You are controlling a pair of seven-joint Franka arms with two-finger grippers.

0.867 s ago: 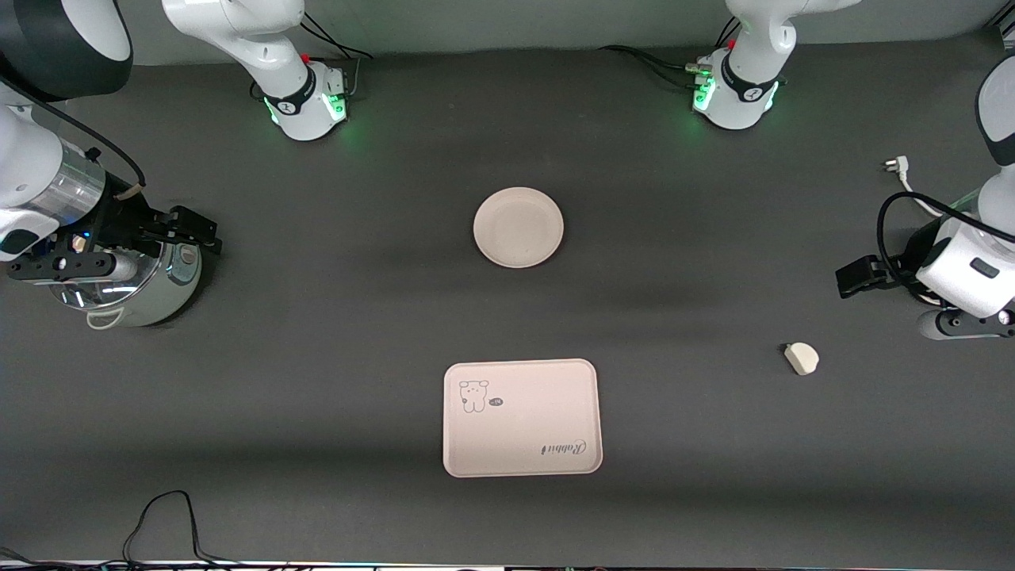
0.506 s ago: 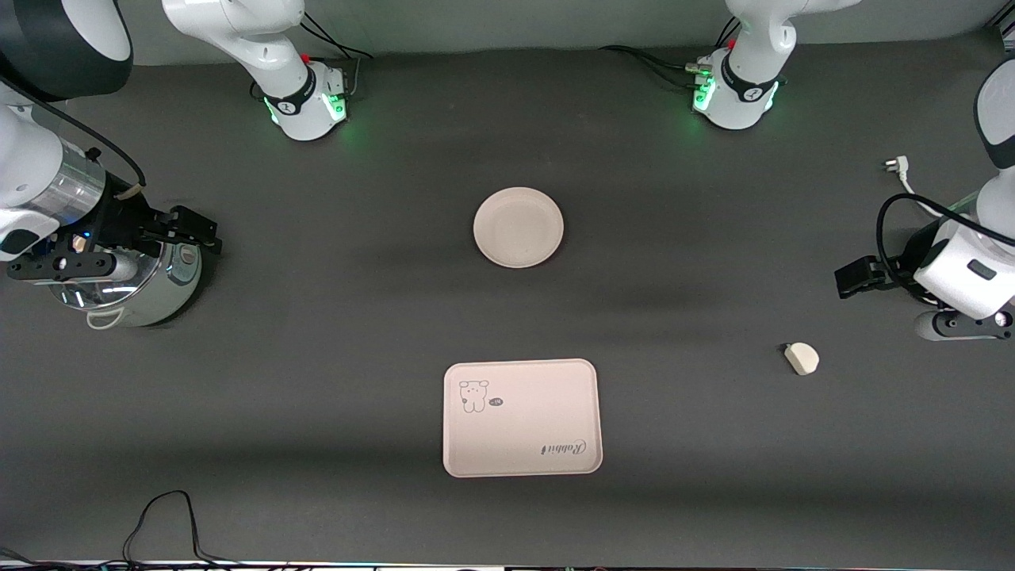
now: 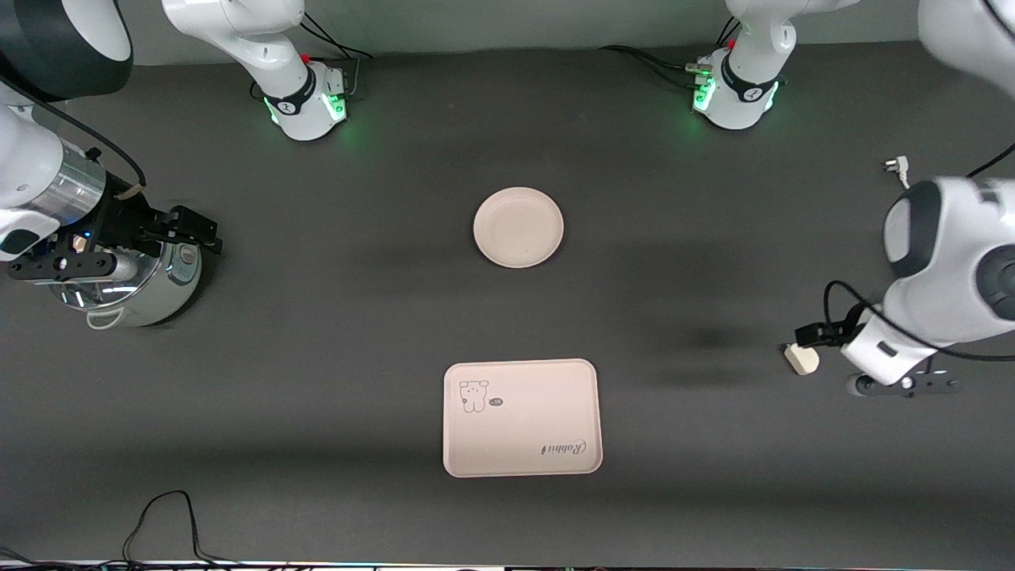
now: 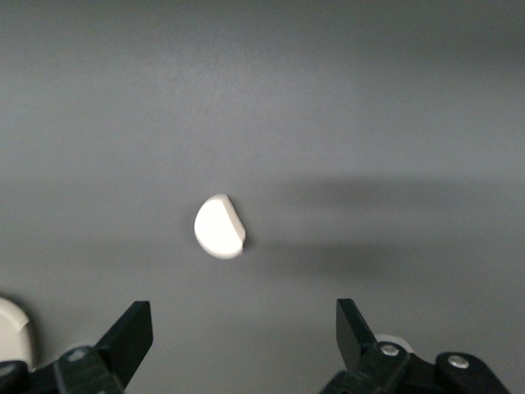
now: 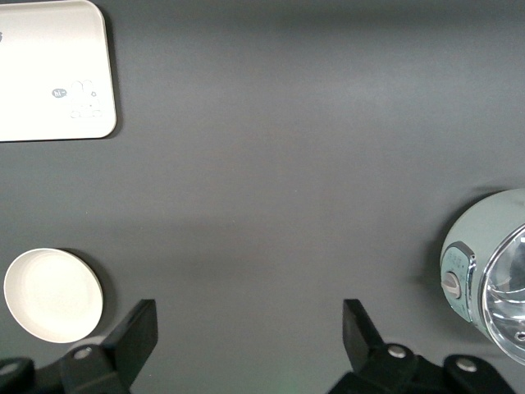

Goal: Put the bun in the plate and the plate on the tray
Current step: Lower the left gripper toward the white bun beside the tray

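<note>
While the left hand (image 4: 238, 328) hangs over the surface (image 3: 674, 444) at the left arm's end, its two dark fingers (image 4: 131, 332) stand wide apart with nothing between them. Bun (image 4: 219, 226): small, off-white, rounded with one flat cut side, lying on bare surface under the hand, clear of both fingers in the left wrist view; from the front camera the hand's dark tip shows right at the bun's edge, contact cannot be told. Right hand (image 5: 246, 336): waits at the right arm's end, fingers wide too, holding nothing, poised over bare surface, a clear-lidded pot with a pale green body (image 3: 127, 289) off to one side. Surface: dark grey matte cloth, with soft shadow bands across it. Plate (image 3: 518, 227): round, cream, shallow, empty, at mid-table, nearer the arm bases than the tray. Tray (image 3: 521, 418): cream-pink rectangle, rounded corners, empty, nearer the front camera than the plate and well apart from it and from the bun. Print on tray: small bear drawing in one corner, word "Rabbit" in script near the corner diagonal to it. Both arm bases glow green. Black cable (image 3: 170, 515) loops at the surface's near edge; white plug (image 3: 894, 166) lies toward the left arm's end.
</note>
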